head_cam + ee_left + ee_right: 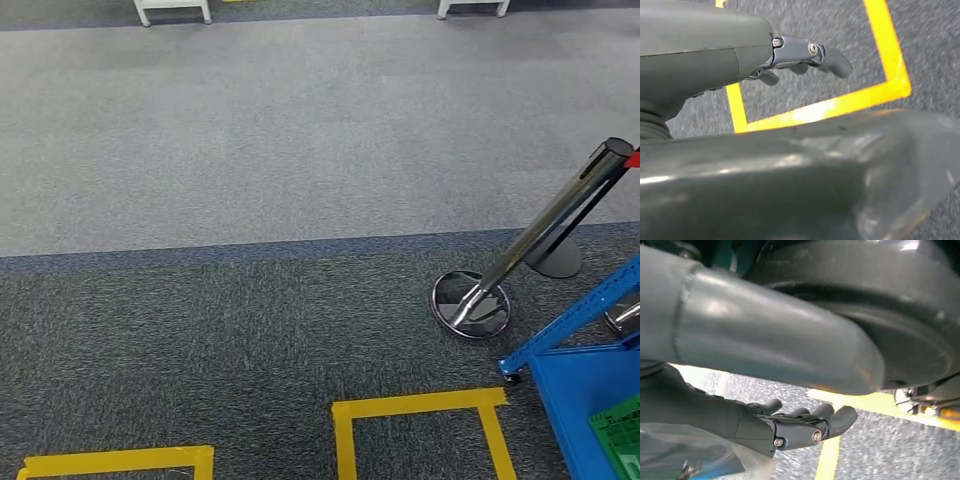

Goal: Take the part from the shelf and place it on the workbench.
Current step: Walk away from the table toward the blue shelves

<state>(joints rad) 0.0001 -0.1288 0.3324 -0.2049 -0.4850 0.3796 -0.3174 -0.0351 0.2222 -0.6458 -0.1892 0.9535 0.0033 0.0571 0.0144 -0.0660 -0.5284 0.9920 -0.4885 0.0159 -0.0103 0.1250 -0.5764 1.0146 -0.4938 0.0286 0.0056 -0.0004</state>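
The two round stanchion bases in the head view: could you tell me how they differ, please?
The near base is mirror-bright chrome, while the far base is dull grey. The near base shows whole, with its post rising from it, while the far base is partly hidden behind that post. Both are round and stand on the dark carpet near the blue cart.

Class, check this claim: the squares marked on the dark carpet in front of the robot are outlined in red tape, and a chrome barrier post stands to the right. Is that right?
Not quite. The tape is yellow, not red, as the head view shows. The rest holds: it outlines squares on the dark carpet, and the chrome barrier post stands to the right.
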